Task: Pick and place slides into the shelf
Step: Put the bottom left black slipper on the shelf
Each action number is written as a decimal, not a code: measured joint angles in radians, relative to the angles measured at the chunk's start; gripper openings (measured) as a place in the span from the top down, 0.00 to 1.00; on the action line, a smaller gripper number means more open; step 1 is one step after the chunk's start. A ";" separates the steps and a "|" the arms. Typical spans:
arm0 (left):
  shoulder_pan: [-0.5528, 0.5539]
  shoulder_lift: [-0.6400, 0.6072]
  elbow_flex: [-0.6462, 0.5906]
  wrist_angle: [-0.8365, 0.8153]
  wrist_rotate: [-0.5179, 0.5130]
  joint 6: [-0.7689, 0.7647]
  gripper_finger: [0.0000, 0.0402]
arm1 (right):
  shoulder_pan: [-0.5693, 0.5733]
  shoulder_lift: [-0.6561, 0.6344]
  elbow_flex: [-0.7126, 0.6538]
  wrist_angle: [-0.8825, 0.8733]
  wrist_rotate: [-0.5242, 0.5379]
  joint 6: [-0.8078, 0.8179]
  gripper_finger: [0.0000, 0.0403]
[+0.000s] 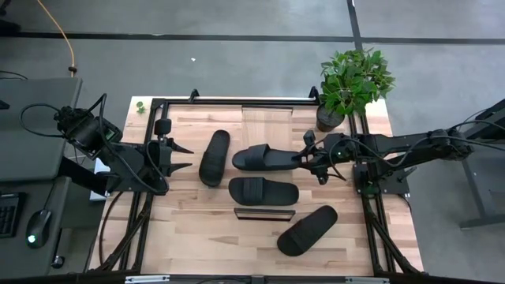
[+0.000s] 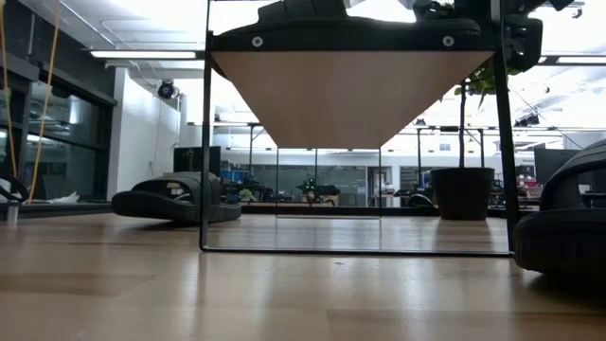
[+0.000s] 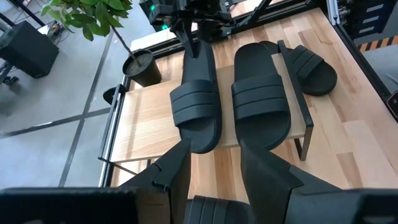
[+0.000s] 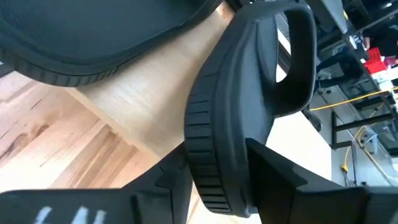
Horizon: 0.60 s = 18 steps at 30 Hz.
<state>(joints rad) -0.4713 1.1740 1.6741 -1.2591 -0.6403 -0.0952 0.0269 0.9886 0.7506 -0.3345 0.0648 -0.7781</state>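
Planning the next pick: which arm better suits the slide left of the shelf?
Left. Its open left gripper sits beside the loose slide; the right gripper is across the shelf, letting go of a shelved slide.

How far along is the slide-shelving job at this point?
The first slide lies on the shelf. The right gripper is letting go of the second slide, also on the board. Left on the table: the third slide, before the open left gripper, and the fourth slide, beyond the shelf's dark edge.
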 joint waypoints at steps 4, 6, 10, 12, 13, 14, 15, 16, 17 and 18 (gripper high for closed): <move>0.000 0.000 0.000 0.000 0.000 0.000 0.69 | 0.000 0.000 0.000 0.001 -0.006 0.013 0.61; 0.000 0.000 0.000 0.000 0.000 0.000 0.69 | 0.000 0.000 0.000 0.001 -0.018 0.015 0.57; 0.000 0.000 0.000 0.000 0.000 0.000 0.69 | 0.000 0.000 0.000 0.002 -0.057 0.026 0.48; 0.000 0.000 0.000 0.000 0.000 0.000 0.69 | 0.000 0.000 0.000 0.002 -0.072 0.046 0.43; 0.000 0.000 0.000 0.000 0.000 0.000 0.69 | 0.000 0.000 0.000 0.002 -0.077 0.055 0.41; 0.000 0.000 0.000 0.000 0.000 0.000 0.69 | 0.000 0.000 0.000 0.001 -0.077 0.065 0.39; 0.000 0.000 0.000 0.000 0.000 0.000 0.69 | 0.000 0.000 0.000 -0.001 -0.078 0.071 0.37; 0.000 0.000 0.000 0.000 0.000 0.000 0.69 | 0.000 0.000 0.000 -0.006 -0.079 0.074 0.36; 0.000 0.000 0.000 0.000 0.000 0.000 0.69 | 0.000 0.000 0.000 -0.012 -0.079 0.082 0.34; 0.000 0.000 0.000 0.000 0.000 0.000 0.69 | 0.000 0.000 0.000 -0.019 -0.080 0.091 0.33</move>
<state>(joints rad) -0.4713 1.1740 1.6741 -1.2591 -0.6403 -0.0955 0.0269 0.9886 0.7506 -0.3539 -0.0154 -0.6872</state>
